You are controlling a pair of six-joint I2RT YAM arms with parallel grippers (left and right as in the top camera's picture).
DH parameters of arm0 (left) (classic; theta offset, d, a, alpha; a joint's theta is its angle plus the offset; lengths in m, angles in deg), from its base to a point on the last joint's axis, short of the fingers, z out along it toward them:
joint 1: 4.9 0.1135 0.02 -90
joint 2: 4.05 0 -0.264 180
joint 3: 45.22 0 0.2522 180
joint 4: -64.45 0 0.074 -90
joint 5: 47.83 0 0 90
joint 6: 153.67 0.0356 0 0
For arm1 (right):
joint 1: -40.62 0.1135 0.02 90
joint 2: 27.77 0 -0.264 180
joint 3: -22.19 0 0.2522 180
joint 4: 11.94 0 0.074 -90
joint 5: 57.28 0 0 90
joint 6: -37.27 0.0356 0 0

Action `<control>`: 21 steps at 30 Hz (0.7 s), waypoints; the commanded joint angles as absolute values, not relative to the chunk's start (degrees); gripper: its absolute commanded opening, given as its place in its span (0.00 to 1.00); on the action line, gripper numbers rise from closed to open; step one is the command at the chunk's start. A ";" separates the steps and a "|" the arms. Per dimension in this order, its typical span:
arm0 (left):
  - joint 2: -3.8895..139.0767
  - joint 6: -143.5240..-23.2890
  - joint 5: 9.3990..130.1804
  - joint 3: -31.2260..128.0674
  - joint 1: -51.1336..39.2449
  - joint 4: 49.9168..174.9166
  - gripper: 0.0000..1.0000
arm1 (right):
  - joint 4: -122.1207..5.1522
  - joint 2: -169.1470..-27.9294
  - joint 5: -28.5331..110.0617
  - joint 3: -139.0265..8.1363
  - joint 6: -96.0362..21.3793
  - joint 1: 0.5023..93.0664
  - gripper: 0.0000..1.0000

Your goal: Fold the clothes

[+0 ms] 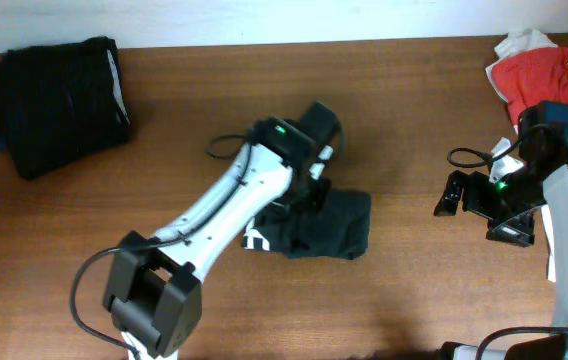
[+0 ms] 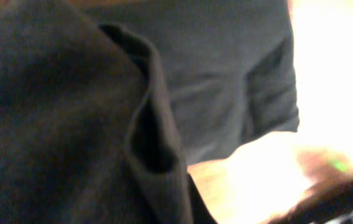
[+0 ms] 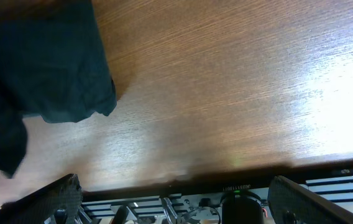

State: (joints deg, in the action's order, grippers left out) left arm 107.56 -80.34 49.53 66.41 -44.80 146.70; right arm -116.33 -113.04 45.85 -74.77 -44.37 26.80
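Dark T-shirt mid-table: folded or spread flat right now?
Folded. The T-shirt lies as a compact bundle partly under the left arm, and the left wrist view shows a doubled-over crease.

You're looking at a brown wood-grain table (image 1: 414,120) that fills nearly every view. A pale strip (image 1: 264,20) runs along its far edge (wall or floor, can't tell). Strong glare whitens the wood in both wrist views.

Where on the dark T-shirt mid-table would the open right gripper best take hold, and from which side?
Probably the dark T-shirt's right-hand edge, near its lower corner, approached from the right. That edge lies flat on bare wood facing the right gripper, while the left arm covers the shirt's other side.
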 commanded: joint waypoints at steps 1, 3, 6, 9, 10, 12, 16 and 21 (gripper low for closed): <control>107.32 -83.83 50.34 63.46 -48.23 141.43 0.04 | -116.42 -112.12 46.20 -75.36 -44.83 27.12 0.99; 109.57 -84.20 50.34 63.28 -50.15 138.24 0.12 | -116.44 -112.12 46.22 -75.36 -44.83 27.12 0.99; 112.39 -86.22 50.60 63.28 -51.66 134.68 0.19 | -116.44 -112.12 46.20 -75.36 -44.83 27.12 0.99; 112.72 -85.76 53.18 64.51 -52.27 133.21 0.67 | -116.85 -112.12 46.20 -75.36 -44.96 27.12 0.99; 112.48 -84.60 54.99 66.91 -52.25 135.57 0.66 | -116.83 -112.12 46.20 -75.36 -45.02 27.12 0.99; 111.58 -84.25 54.82 71.26 -52.14 140.45 0.66 | -116.79 -112.12 46.17 -75.36 -45.02 27.12 0.99; 107.97 -83.81 43.28 81.47 -46.81 157.50 0.79 | -116.81 -112.12 45.98 -75.36 -46.36 27.12 0.99; 108.87 -80.79 55.98 71.11 -39.37 151.84 0.84 | -115.89 -112.12 45.98 -75.36 -46.36 27.12 0.99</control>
